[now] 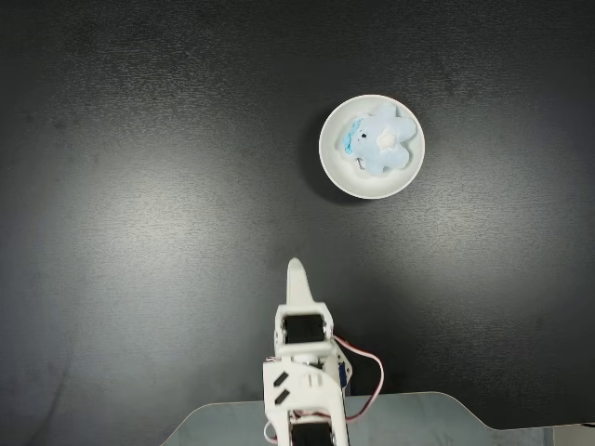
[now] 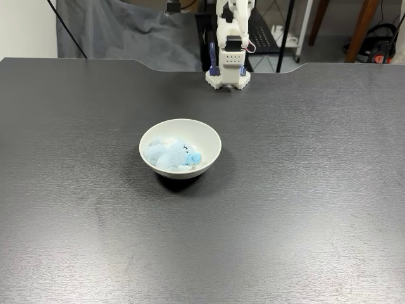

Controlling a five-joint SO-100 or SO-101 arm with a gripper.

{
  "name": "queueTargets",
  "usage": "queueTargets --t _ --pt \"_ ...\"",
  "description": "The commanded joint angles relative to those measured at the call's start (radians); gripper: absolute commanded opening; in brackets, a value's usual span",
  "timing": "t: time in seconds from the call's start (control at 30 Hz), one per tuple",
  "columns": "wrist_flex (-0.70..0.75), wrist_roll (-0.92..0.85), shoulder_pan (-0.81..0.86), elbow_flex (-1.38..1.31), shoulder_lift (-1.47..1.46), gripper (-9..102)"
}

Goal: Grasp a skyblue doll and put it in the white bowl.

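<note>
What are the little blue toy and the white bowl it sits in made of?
The skyblue doll looks like soft plush fabric: its surface is fuzzy and matte. The white bowl seems glazed ceramic or glossy plastic, with smooth, shiny walls; the pictures cannot settle which.

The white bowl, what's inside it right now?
The skyblue doll lies inside the white bowl, star side up in a fixed view. The bowl's floor beneath the doll is covered, so anything under it cannot be seen.

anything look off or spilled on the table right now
Nothing stands out. The doll lies fully inside the bowl, which sits upright on the dark table with nothing spilled around it. The gripper is pulled back near the arm's base, well apart from the bowl.
</note>
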Motion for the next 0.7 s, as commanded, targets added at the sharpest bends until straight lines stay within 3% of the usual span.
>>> queueTargets --t 0.0,0.33,0.67 --pt "-0.071 0.011 0.006 0.216 0.052 -1" --pt "-0.066 0.009 0.008 0.499 0.092 -1" --pt "-0.046 0.009 0.008 0.515 0.094 -1"
